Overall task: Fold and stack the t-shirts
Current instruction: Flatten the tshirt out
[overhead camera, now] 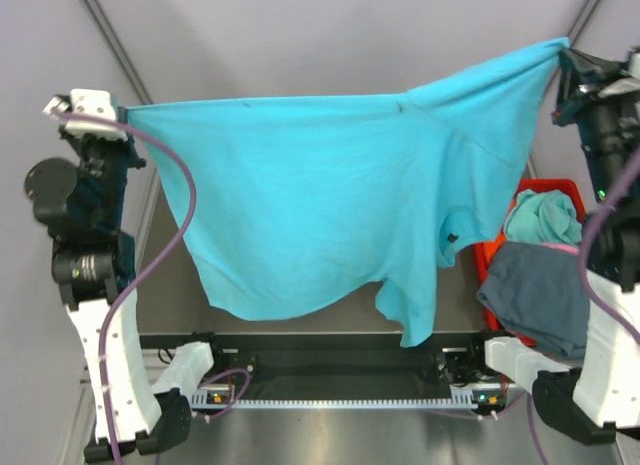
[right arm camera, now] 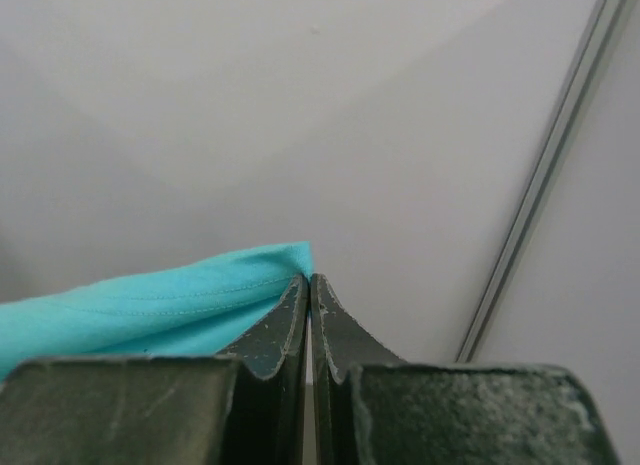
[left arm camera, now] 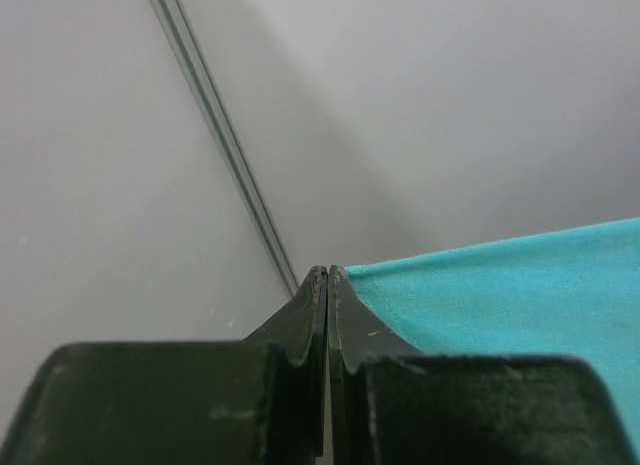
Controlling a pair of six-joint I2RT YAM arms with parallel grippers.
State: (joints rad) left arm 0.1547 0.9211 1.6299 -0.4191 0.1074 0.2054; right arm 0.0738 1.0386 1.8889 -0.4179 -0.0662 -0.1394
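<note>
A bright turquoise t-shirt (overhead camera: 330, 205) hangs spread in the air between both arms, its lower edge drooping toward the near side. My left gripper (overhead camera: 122, 113) is shut on its left corner; in the left wrist view the cloth (left arm camera: 520, 285) runs off to the right of my closed left gripper (left arm camera: 328, 273). My right gripper (overhead camera: 566, 51) is shut on the right corner; in the right wrist view the cloth (right arm camera: 150, 300) leaves my closed right gripper (right arm camera: 309, 278) to the left. A slate blue-grey t-shirt (overhead camera: 535, 295) and a pale teal one (overhead camera: 545, 217) lie in a bin at right.
The red plastic bin (overhead camera: 552, 190) stands at the right, beside the right arm's base. A black rail with a white toothed strip (overhead camera: 340, 393) runs along the near edge between the arm bases. Grey walls with thin seams stand behind.
</note>
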